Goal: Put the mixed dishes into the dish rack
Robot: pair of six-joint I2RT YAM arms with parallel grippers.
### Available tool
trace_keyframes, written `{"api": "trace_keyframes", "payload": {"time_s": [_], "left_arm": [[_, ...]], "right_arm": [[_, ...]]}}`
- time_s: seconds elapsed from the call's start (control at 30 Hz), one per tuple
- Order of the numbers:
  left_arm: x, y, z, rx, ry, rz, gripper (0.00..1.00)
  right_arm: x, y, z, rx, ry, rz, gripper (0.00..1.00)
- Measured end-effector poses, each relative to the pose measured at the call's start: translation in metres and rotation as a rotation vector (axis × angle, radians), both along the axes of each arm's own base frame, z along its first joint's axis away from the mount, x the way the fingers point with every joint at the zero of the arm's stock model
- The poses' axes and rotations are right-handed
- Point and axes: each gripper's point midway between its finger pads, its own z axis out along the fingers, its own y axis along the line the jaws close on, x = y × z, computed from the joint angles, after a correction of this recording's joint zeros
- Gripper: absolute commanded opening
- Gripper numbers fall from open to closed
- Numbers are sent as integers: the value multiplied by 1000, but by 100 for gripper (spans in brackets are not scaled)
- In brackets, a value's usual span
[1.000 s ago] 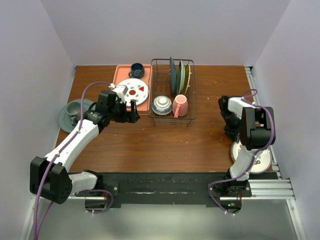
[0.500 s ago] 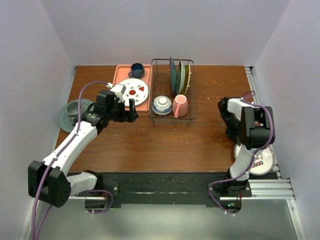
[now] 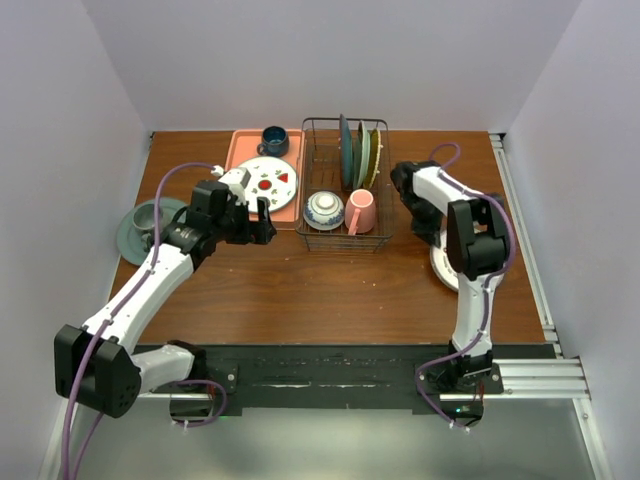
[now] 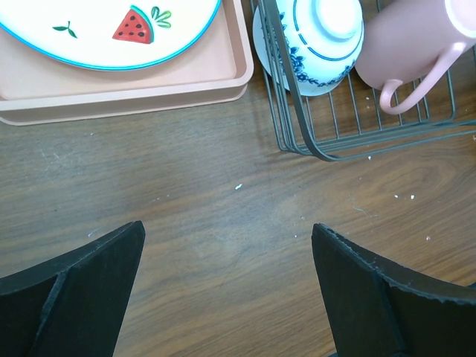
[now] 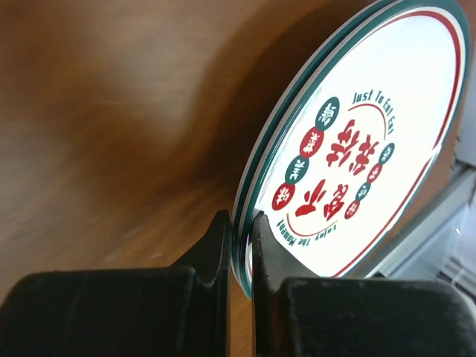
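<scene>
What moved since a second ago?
The right gripper pinched shut on the white plate with red marks and carried it leftward toward the dish rack. The left gripper stayed open by the pink tray; the racked pink mug did not move.

**Surface finishes, as I see them from both wrist cameras.** Ahead of my left gripper (image 4: 227,245): brown wood-grain table (image 4: 223,208), low sheen; smooth matt pink tray (image 4: 126,97); dark thin-wire metal dish rack (image 4: 279,104); glossy glazed bowl (image 4: 312,52). Its fingers (image 4: 82,290) look matt black plastic. In my right gripper (image 5: 239,245): white plate (image 5: 357,149), glossy, with printed marks.
</scene>
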Motion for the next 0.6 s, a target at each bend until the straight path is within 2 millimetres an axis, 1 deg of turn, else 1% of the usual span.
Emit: {"api": "trace_keyframes", "payload": {"time_s": [0.1,0.23,0.43,0.5,0.57,0.6], "left_arm": [[-1,0,4,-8,-10,4,100],[-2,0,7,-18,-14,10,100],[-2,-1,7,-24,-9,12,100],[-3,-1,7,-28,-6,13,100],[-3,-2,7,-30,-4,13,100],[-3,-2,7,-32,-2,12,100]], "right_arm": [[20,17,1,29,-36,43,0],[41,22,2,58,-75,58,0],[88,26,-4,65,-155,110,0],[102,27,-4,69,-183,134,10],[115,28,-3,72,-212,155,24],[122,29,-2,77,-231,167,35]]}}
